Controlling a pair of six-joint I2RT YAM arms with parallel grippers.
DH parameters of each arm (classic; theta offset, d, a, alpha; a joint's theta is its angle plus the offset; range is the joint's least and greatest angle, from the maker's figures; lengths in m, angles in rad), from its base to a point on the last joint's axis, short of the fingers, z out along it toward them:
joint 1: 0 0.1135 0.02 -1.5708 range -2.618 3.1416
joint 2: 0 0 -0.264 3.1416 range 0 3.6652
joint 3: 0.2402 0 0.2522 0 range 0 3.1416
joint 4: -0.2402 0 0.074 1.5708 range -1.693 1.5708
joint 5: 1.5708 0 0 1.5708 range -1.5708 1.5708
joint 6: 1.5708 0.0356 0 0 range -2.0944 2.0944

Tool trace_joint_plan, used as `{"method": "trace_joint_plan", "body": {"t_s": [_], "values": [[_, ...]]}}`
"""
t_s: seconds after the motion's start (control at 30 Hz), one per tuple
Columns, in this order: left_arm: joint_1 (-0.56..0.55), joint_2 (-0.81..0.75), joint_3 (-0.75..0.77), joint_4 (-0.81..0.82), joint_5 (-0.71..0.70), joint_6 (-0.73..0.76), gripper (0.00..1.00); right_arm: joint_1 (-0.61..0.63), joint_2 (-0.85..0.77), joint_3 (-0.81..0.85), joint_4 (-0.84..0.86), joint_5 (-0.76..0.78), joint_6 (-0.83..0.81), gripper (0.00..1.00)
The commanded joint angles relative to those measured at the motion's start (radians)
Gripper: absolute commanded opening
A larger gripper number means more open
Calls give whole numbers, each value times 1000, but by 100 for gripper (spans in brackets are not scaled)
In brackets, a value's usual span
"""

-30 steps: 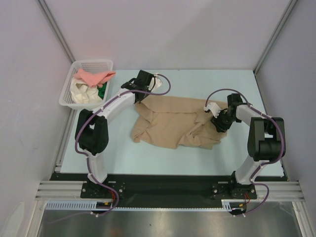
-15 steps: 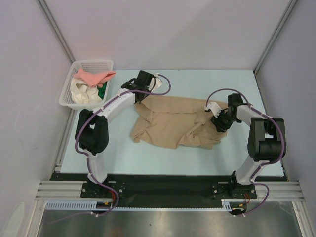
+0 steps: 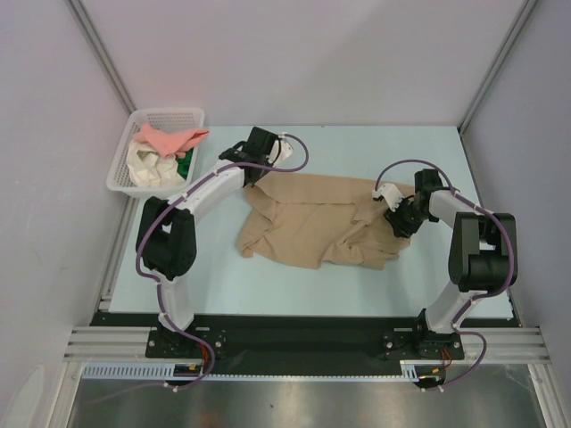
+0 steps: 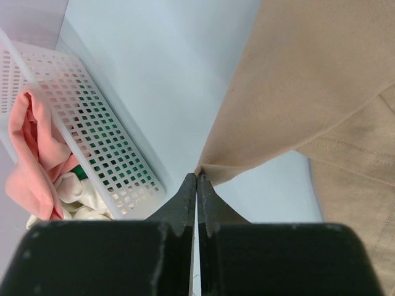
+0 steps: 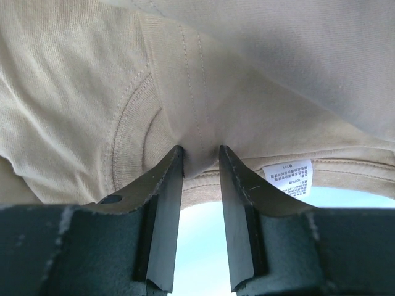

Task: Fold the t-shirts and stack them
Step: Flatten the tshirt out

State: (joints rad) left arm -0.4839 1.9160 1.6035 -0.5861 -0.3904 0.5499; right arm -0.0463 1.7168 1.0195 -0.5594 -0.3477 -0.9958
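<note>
Right wrist | tan t-shirt (image 5: 92, 92) cut off by frame | label (image 5: 289, 176) print unreadable

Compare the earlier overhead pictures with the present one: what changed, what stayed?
The right gripper, partly open and closing on the tan t-shirt near its collar, shifted slightly rightward, while that edge stayed in place. The left gripper kept its pinch on the shirt's corner; the basket stayed put.

Two robot arms stand on a black base plate (image 3: 294, 332). The left arm (image 3: 207, 185), at the plate's left end, has white tubular links and bulky black joint housings; the right arm (image 3: 480, 254), at its right end, matches it. A purple cable (image 3: 406, 162) loops along each arm, and the left gripper (image 4: 196, 178) and right gripper (image 5: 201, 152) each have two dark, tapering fingers.
</note>
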Motion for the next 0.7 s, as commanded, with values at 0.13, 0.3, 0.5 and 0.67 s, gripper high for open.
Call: {"method": "trace_joint_plan", "body": {"t_s": [0.13, 0.3, 0.5, 0.67], "values": [[-2, -5, 3, 19, -15, -1, 0, -18, 0, 8, -2, 33, 2, 33], [-2, -3, 9, 17, -16, -1, 1, -18, -11, 22, -5, 29, 13, 27], [-7, -15, 12, 3, -16, 4, 0, -18, -48, 57, -40, 21, 25, 11], [-21, -29, 10, 5, -21, 16, 1, -12, -74, 71, -48, 19, 20, 8]]}}
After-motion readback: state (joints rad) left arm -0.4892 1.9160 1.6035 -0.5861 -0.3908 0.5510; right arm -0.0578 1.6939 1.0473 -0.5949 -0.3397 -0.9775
